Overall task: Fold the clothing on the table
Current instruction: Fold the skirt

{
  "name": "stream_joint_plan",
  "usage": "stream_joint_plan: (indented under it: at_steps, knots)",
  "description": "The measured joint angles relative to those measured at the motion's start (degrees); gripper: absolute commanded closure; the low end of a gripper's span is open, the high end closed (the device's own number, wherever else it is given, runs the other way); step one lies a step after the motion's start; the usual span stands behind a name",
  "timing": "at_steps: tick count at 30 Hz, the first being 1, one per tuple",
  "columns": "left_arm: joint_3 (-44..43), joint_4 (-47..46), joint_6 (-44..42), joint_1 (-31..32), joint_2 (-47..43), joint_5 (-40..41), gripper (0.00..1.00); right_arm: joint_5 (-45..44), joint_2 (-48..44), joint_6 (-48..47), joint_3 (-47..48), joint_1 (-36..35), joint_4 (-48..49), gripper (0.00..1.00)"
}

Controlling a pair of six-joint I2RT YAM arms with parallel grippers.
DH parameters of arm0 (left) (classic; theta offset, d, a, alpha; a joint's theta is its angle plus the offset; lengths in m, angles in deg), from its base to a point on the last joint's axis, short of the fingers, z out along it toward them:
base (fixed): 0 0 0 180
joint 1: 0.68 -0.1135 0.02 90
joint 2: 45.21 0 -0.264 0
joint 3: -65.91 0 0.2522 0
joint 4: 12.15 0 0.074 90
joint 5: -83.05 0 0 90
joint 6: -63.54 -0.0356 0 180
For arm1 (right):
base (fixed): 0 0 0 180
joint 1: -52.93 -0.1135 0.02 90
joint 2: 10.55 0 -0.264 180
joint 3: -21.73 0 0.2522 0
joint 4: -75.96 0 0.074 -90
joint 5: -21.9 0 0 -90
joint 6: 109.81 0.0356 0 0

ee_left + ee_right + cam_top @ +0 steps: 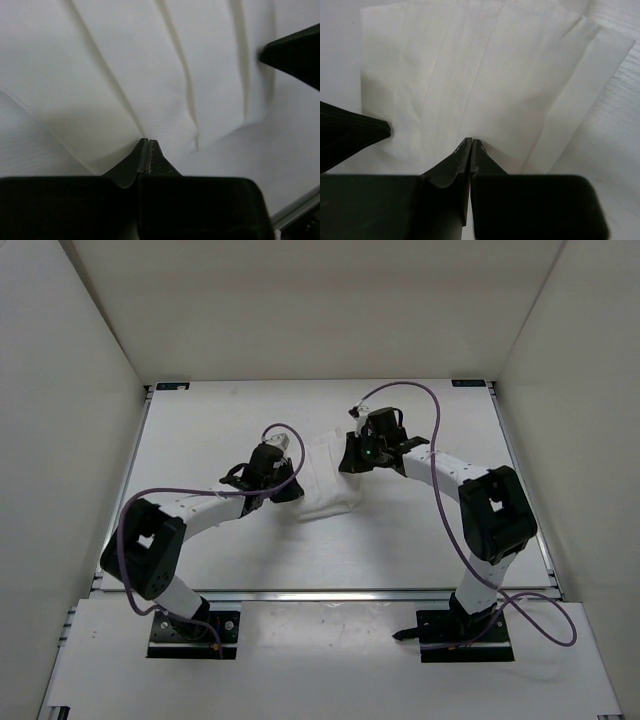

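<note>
1. The thin white fabric clothing [325, 480], roughly rectangular and ribbed with faint parallel creases, lies slightly rumpled at about the middle of the matte white worktop [200, 440].
2. The left arm's black fingers [144, 155] sit at the clothing's left edge. They are pressed fully together, and several creases fan out from their tips. From that I judge they have a pinch of the fabric's border between them.
3. The right arm's black fingers [465, 152] sit at the clothing's right edge, a little farther back. They too are closed tip to tip, right where the layered panels end. They seem to nip that hem, though the tips hide the contact itself.
4. Each wrist view shows the other arm's dark tip on the opposite side of the clothing, so the two grips face each other across it.
5. Step in hand, as I judge it: both grasps are on, and the fabric between them is already folded in layers, with its pinched edges held up off the worktop.
6. The next move calls for keeping both pinched edges raised together and level, then carrying them across the clothing with light tension so the thin fabric neither sags nor slips out. Which edge they should meet, I cannot tell.
7. Beyond the clothing, an aluminium rail [330, 593] runs along its near side.
</note>
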Motion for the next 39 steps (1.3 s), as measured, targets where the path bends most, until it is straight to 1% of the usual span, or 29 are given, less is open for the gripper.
stream_joint_plan:
  at_steps: [3, 8, 15, 16, 19, 20, 21, 24, 27, 30, 33, 36, 39]
  knots:
    - [1.2, -0.2, -0.4, 0.3, 3.3, 1.5, 1.0, 0.3, 1.1, 0.3, -1.3, 0.5, 1.0, 1.0]
    - [3.9, -0.9, -0.8, 0.3, 6.3, 2.6, 1.0, 1.0, 3.3, 1.3, -4.8, 1.1, 2.8, 1.0]
    - [3.9, -2.3, -1.1, 0.2, 6.9, 2.5, 1.0, 1.7, 4.7, 1.8, -6.2, 1.9, 4.5, 1.0]
    - [3.9, -2.3, -1.2, 0.2, 7.0, 2.5, 1.0, 1.7, 4.6, 1.9, -6.2, 2.0, 4.3, 1.0]
    - [3.3, -2.4, -1.6, 0.1, 7.5, 2.4, 1.0, 1.2, 2.8, 2.0, -6.2, 2.0, 2.4, 0.96]
    - [3.1, -2.4, -1.7, 0.1, 7.6, 2.3, 1.0, 0.9, 1.0, 2.2, -6.2, 1.7, 1.4, 0.96]
    - [3.1, -2.4, -1.7, 0.1, 7.7, 2.3, 1.0, 0.7, -0.7, 2.6, -6.2, 1.6, 0.9, 1.0]
    - [3.1, -2.4, -1.7, 0.0, 7.7, 2.2, 1.0, 0.7, -6.9, 4.3, -6.2, 0.2, 1.2, 1.0]
    - [3.1, -2.4, -1.7, -0.2, 7.7, 2.3, 1.0, -0.1, -10.5, 5.4, -6.3, -3.4, 2.9, 1.0]
    - [3.2, -2.4, -1.6, -0.1, 7.7, 2.3, 1.0, -1.0, -10.4, 6.8, -8.6, -7.3, 5.4, 1.0]
    - [3.3, -2.7, -1.4, 0.1, 7.7, 2.3, 1.0, -2.4, -8.9, 7.7, -12.3, -10.3, 5.8, 1.0]
    - [3.6, -3.0, -1.1, 0.1, 7.6, 2.4, 1.0, -3.0, -6.0, 8.7, -14.5, -10.6, 5.6, 1.0]
    - [3.7, -3.3, -0.9, 0.1, 7.6, 2.4, 1.0, -3.4, -4.2, 9.1, -16.8, -9.3, 6.1, 0.99]
